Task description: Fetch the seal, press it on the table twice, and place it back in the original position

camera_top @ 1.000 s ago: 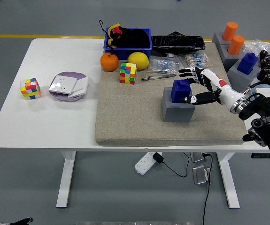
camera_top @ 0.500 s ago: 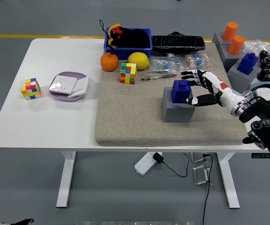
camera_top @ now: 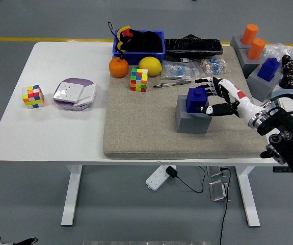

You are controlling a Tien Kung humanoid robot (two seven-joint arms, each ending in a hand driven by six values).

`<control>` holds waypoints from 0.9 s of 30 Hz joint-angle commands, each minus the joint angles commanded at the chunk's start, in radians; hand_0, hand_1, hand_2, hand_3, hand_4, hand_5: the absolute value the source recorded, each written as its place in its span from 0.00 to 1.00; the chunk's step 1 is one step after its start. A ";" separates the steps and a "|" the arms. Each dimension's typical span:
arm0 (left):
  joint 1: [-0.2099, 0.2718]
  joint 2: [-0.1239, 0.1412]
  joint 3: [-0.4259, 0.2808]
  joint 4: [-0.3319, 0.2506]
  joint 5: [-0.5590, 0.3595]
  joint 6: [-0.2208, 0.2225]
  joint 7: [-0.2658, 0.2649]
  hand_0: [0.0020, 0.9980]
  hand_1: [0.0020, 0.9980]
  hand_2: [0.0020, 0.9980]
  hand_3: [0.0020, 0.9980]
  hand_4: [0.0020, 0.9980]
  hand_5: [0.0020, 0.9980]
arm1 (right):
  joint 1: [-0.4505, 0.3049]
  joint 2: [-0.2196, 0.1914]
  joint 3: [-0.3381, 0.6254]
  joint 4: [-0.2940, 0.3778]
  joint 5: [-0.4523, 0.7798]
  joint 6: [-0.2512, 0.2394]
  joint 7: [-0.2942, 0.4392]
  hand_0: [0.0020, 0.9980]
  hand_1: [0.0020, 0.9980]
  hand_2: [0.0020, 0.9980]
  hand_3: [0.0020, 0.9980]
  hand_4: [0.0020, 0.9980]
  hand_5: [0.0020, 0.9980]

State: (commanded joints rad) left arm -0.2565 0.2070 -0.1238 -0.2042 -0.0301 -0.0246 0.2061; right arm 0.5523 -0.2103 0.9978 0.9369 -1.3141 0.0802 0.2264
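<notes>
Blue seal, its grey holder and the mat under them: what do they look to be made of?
The blue seal looks like moulded plastic, evenly coloured with a mild sheen. The grey holder is matte with crisp flat faces, probably plastic or printed, though that stays uncertain. The mat looks like beige felt or woven fabric, with a speckled, dull surface.
</notes>
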 joint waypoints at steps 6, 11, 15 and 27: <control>0.001 -0.001 0.001 0.000 -0.002 -0.001 -0.001 0.81 0.79 0.77 0.80 0.68 0.41 | 0.002 0.001 -0.020 -0.006 0.005 -0.015 0.008 0.66 0.56 0.61 0.67 0.85 0.00; -0.003 -0.002 0.007 -0.001 -0.008 -0.002 -0.004 0.81 0.79 0.77 0.80 0.68 0.41 | 0.011 0.002 -0.042 -0.015 0.012 -0.044 0.023 0.66 0.56 0.61 0.67 0.85 0.00; -0.004 -0.001 0.006 -0.001 -0.006 -0.002 -0.003 0.81 0.79 0.77 0.80 0.68 0.41 | 0.022 0.000 -0.064 -0.022 0.025 -0.081 0.044 0.63 0.53 0.56 0.58 0.80 0.00; -0.002 -0.001 0.004 0.000 -0.007 -0.003 -0.002 0.81 0.79 0.77 0.80 0.68 0.41 | 0.033 -0.002 -0.094 -0.019 0.056 -0.129 0.073 0.55 0.45 0.48 0.50 0.73 0.00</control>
State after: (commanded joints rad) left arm -0.2588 0.2063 -0.1195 -0.2044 -0.0374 -0.0275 0.2036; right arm 0.5851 -0.2123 0.9035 0.9180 -1.2578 -0.0493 0.2992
